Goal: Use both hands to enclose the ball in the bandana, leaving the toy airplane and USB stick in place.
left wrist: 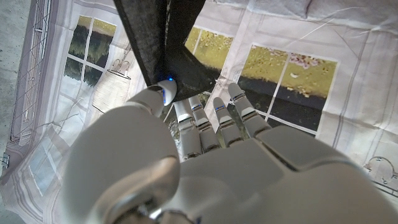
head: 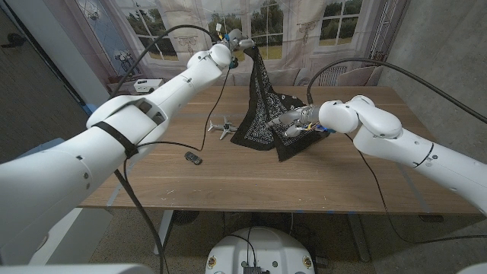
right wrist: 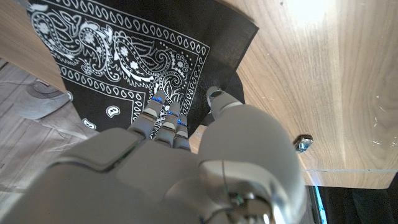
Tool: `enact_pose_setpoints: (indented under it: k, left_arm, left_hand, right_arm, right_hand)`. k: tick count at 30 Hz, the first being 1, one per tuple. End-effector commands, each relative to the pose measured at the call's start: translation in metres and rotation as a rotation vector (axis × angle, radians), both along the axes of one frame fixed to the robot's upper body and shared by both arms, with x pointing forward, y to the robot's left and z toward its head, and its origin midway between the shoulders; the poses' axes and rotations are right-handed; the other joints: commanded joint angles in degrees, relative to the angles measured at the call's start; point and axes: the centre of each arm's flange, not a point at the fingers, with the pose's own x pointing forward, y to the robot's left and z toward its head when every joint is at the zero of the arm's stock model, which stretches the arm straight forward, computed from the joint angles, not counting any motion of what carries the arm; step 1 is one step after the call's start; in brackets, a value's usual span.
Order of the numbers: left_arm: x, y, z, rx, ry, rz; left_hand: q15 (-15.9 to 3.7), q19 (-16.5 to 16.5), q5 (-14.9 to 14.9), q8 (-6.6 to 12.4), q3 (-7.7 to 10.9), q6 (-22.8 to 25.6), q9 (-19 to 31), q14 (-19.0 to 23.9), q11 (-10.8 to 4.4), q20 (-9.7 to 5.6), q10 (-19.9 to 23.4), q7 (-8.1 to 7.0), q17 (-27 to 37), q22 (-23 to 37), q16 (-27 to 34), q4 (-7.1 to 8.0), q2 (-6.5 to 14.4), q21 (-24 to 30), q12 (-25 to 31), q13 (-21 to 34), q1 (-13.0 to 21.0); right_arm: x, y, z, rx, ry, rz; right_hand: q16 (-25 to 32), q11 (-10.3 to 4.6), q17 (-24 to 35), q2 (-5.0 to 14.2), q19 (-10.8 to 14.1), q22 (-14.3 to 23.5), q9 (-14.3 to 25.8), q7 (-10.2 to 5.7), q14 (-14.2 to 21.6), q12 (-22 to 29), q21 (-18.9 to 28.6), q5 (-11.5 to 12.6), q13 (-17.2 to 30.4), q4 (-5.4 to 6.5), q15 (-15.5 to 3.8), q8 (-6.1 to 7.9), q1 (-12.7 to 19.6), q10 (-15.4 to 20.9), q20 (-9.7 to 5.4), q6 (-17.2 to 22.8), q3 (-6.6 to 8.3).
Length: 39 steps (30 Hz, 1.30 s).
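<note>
The left hand gripped the bandana (head: 266, 106), lifting a corner at top centre, the right hand (head: 298, 122) open at the lower edge, seemingly to wrap the hidden ball.

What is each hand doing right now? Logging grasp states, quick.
Left hand: holding a corner of the black paisley cloth bandana, lifted high.
Right hand: fingers open at the bandana's edge near the table.

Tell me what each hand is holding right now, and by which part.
Only the left hand grips the bandana. The left hand pinches its top corner, lifted high above the table; the right hand is open by its lower right edge, near the table.
</note>
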Motion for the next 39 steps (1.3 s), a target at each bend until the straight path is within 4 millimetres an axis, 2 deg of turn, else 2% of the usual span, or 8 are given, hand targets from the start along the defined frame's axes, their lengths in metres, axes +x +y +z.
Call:
enact_pose_setpoints:
  k: [1, 8, 15, 27, 31, 33, 37, 39]
  left_arm:
    - [0.002, -0.005, 0.002, 0.015, -0.005, 0.001]
    - [0.004, -0.006, 0.004, 0.01, -0.006, -0.007]
    - [0.006, -0.005, 0.004, 0.009, -0.002, -0.017]
    - [0.003, -0.007, 0.003, 0.028, -0.019, -0.063]
    - [0.003, -0.008, 0.003, 0.035, -0.023, -0.076]
    - [0.003, -0.009, 0.004, 0.037, -0.024, -0.079]
    - [0.004, -0.008, 0.004, 0.033, -0.023, -0.082]
    - [0.004, -0.008, 0.004, 0.031, -0.021, -0.083]
  left_hand:
    - [-2.12, 0.02, 0.36, 16.67, 0.61, 0.98, 0.14, -0.24, -0.2, 0.12, -0.08, 0.29, 0.15, 0.13, -0.27, -0.08, -0.06, 0.4, -0.07, 0.11, -0.4]
    - [-1.96, 0.0, 0.37, 16.77, 0.74, 1.08, -0.1, -0.26, -0.17, 0.13, -0.1, 0.26, 0.16, 0.1, -0.27, -0.18, -0.04, 0.52, -0.14, 0.14, -0.51]
    - [-1.88, -0.02, 0.39, 16.96, 0.85, 0.8, 0.01, -0.27, -0.06, 0.11, -0.04, 0.29, 0.16, 0.07, -0.28, -0.26, -0.03, 0.66, -0.17, 0.18, -0.66]
    - [-1.6, -0.01, 0.43, 17.17, 1.03, 0.84, -0.22, -0.25, 0.12, 0.12, -0.14, 0.28, 0.16, 0.03, -0.27, -0.4, -0.01, 0.87, -0.28, 0.23, -0.85]
    - [-1.59, -0.06, 0.44, 17.23, 1.08, 0.81, -0.31, -0.29, 0.11, 0.13, -0.1, 0.12, 0.16, 0.02, -0.29, -0.47, -0.03, 0.93, -0.3, 0.25, -0.92]
    - [-1.57, -0.07, 0.44, 17.3, 1.11, 0.92, -0.36, -0.3, 0.1, 0.12, -0.13, 0.04, 0.16, 0.01, -0.29, -0.49, -0.05, 0.96, -0.32, 0.26, -0.96]
    - [-1.63, -0.1, 0.44, 17.39, 1.15, 0.87, -0.34, -0.3, 0.12, 0.07, -0.09, 0.03, 0.17, 0.0, -0.28, -0.52, -0.03, 1.01, -0.33, 0.27, -1.03]
    - [-1.64, -0.11, 0.45, 17.45, 1.18, 0.79, -0.28, -0.29, 0.15, 0.1, -0.11, 0.07, 0.17, 0.0, -0.28, -0.53, -0.02, 1.04, -0.35, 0.28, -1.07]
  right_arm:
    - [-0.014, 0.004, 0.012, 0.034, -0.032, 0.079]
    - [-0.021, 0.024, 0.001, -0.09, -0.113, 0.012]
    - [-0.007, 0.035, -0.006, -0.169, -0.164, -0.077]
    - [0.009, 0.034, -0.01, -0.233, -0.347, -0.323]
    - [0.015, 0.031, -0.011, -0.229, -0.365, -0.38]
    - [0.019, 0.028, -0.01, -0.222, -0.37, -0.399]
    - [0.028, 0.02, -0.01, -0.192, -0.326, -0.413]
    - [0.032, 0.018, -0.012, -0.184, -0.307, -0.402]
  right_hand:
    - [-0.28, 0.32, 0.23, -0.49, 0.04, 0.16, 0.04, -0.24, -0.38, -0.44, 0.49, 0.1, -0.04, -0.11, -0.11, 0.18, -0.11, -1.04, -0.18, -1.15, 0.56]
    - [-0.58, 4.5, 0.01, -0.98, 0.66, 0.06, 0.15, -0.25, -0.13, -1.4, 0.82, 0.07, -0.22, -0.67, 1.07, 0.5, -0.09, -3.01, -0.05, -1.88, 1.16]
    - [-0.74, 5.2, 0.04, -0.94, 0.56, -0.01, 0.26, -0.22, -0.03, -1.77, 0.81, -0.14, -0.36, 0.55, 1.78, 1.0, -2.2, -3.75, 0.55, -1.01, 0.8]
    - [-0.79, 6.25, 0.87, -1.64, 0.33, 0.04, 0.3, -0.12, -0.3, -1.93, 0.88, -1.1, -0.59, 7.57, 3.41, 1.38, -15.09, -4.48, 1.7, 1.48, -3.3]
    - [-0.3, 6.2, 0.82, -1.55, 2.69, 0.0, 0.31, 0.07, 1.7, -1.2, 1.81, -1.13, -0.73, 9.43, 3.11, 2.99, -20.02, -2.02, 1.4, 7.77, -4.4]
    - [0.52, 6.06, 0.77, -1.11, 6.27, 0.0, 0.03, 1.88, 4.13, -0.36, 3.29, -1.09, -0.81, 9.39, 1.66, 4.04, -21.25, 1.1, -0.32, 13.25, -3.77]
    - [3.38, 3.1, 2.1, 0.15, 10.94, 0.14, -0.47, 9.24, 9.45, 0.76, 5.5, -0.71, -0.87, 10.05, -1.75, 5.0, -23.47, 6.52, -1.47, 23.28, -1.37]
    - [4.98, 2.21, 2.97, 0.28, 11.76, 0.24, -0.59, 10.45, 12.09, 2.04, 6.1, -0.51, -0.89, 10.82, -2.66, 5.29, -24.51, 10.92, -1.53, 27.58, -0.07]
